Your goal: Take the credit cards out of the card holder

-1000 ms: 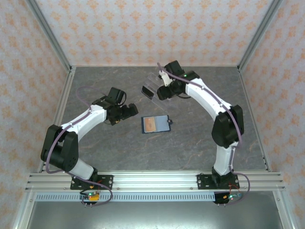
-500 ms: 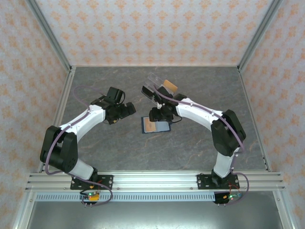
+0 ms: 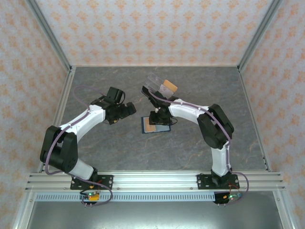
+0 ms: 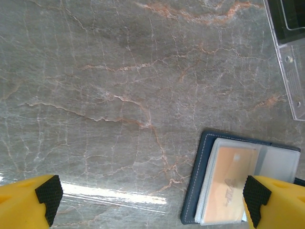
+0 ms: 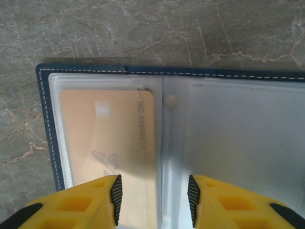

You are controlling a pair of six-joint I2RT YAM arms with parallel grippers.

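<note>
The navy card holder (image 3: 164,128) lies open on the table's middle, and an orange credit card (image 3: 151,128) shows in its left clear sleeve. My right gripper (image 3: 159,118) hovers just over it. In the right wrist view the card holder (image 5: 143,70) is seen from close above. The right gripper (image 5: 152,198) is open, its jaws partly apart astride the orange card's (image 5: 105,138) right edge and the fold, pinching nothing. My left gripper (image 3: 131,110) stands wide open to the holder's left. In the left wrist view the card holder (image 4: 202,181) lies by the right fingertip (image 4: 256,200).
A clear acrylic box (image 3: 155,83) stands behind the holder. An orange-tan card (image 3: 169,87) rests at its right end and a dark card (image 3: 147,92) at its left. The box's corner (image 4: 290,71) shows in the left wrist view. Patterned walls ring the table.
My right arm has swung from the clear box forward and down over the open holder, jaws narrowing. The orange-tan card now shows at the box. The left arm has stayed put.
</note>
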